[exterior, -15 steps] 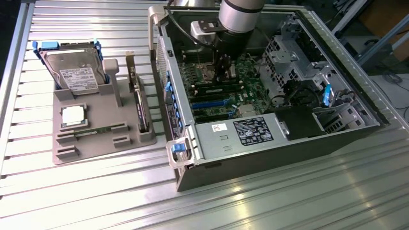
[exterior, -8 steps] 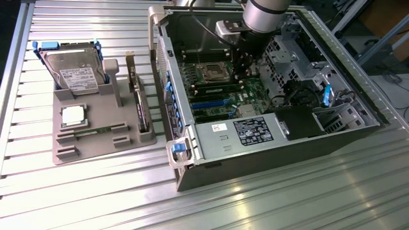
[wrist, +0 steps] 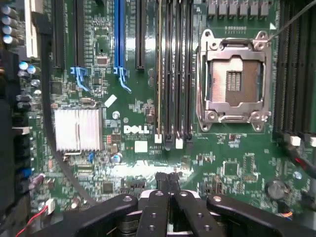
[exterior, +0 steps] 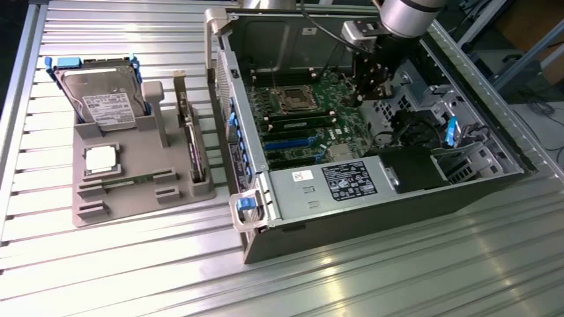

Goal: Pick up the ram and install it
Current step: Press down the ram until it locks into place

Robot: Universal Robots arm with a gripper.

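Inside the open PC case (exterior: 493,173), gripper (wrist: 169,178) hangs over the motherboard (wrist: 133,163), fingers pressed together, holding nothing. Ram (exterior: 141,179) lies flat in the grey parts tray (exterior: 132,205) on the exterior view's left, just below the processor chip (exterior: 102,159), well apart from the gripper.

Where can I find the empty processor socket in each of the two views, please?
Exterior view: the processor socket lies on the motherboard inside the open computer case.
Wrist view: the same socket is the square metal frame.
Shared landmark: the black memory slots run right beside it.
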